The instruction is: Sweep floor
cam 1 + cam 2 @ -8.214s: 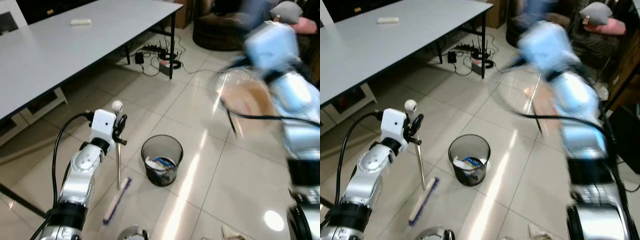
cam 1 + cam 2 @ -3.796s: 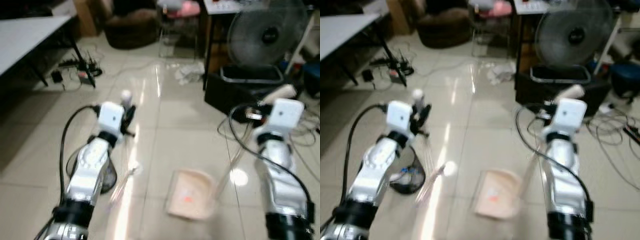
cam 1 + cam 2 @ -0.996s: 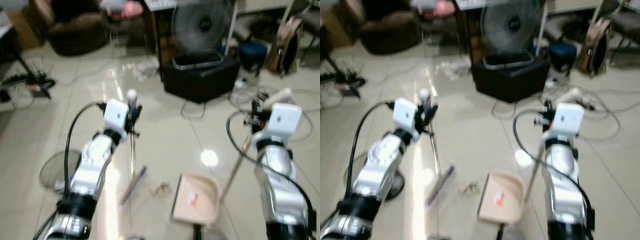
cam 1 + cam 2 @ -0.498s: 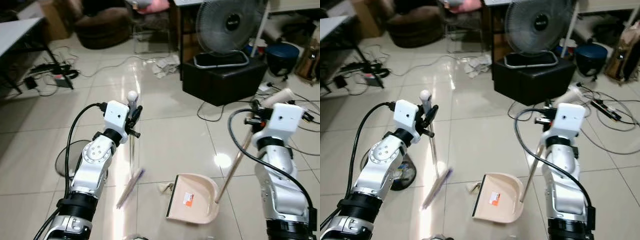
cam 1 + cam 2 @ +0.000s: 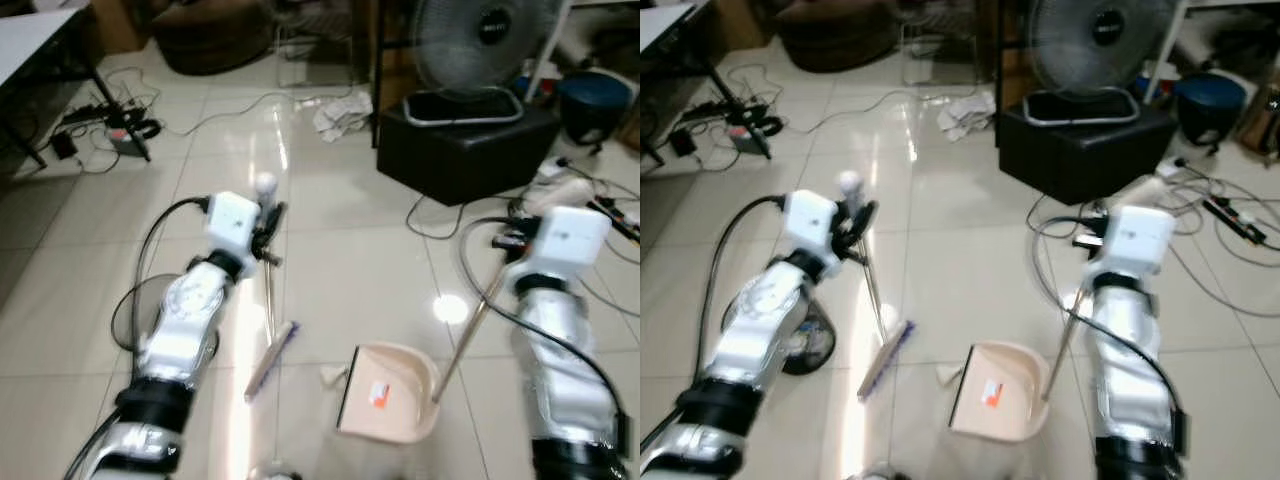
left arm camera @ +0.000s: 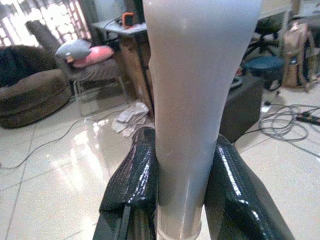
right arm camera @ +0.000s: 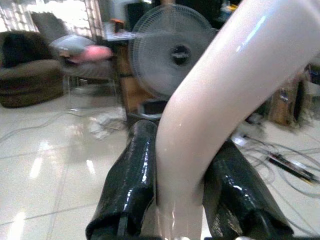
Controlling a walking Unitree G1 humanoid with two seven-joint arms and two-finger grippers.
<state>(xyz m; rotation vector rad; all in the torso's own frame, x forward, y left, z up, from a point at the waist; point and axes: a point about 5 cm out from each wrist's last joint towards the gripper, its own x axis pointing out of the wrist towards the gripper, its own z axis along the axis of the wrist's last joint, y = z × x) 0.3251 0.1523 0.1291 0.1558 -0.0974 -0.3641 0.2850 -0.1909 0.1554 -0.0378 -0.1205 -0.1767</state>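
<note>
My left gripper (image 5: 268,232) is shut on the upper end of a broom handle (image 6: 192,100); the thin shaft runs down to the purple-bristled broom head (image 5: 270,360) resting on the tiled floor. My right gripper (image 5: 515,240) is shut on the pale handle (image 7: 210,125) of a beige dustpan (image 5: 385,395), whose pan lies on the floor to the right of the broom head. A small piece of crumpled litter (image 5: 331,375) lies between the broom head and the pan's mouth. An orange-and-white label is stuck inside the pan.
A black mesh waste bin (image 5: 805,340) stands behind my left arm. A fan (image 5: 487,45) stands on a black box (image 5: 465,150) ahead to the right. Cables (image 5: 420,215) trail over the tiles. A power strip (image 5: 125,135) and table leg sit far left; crumpled cloth (image 5: 338,115) lies ahead.
The camera has shifted and the picture has blurred slightly. The broom head has swung a little toward the dustpan. Both grippers keep their hold.
</note>
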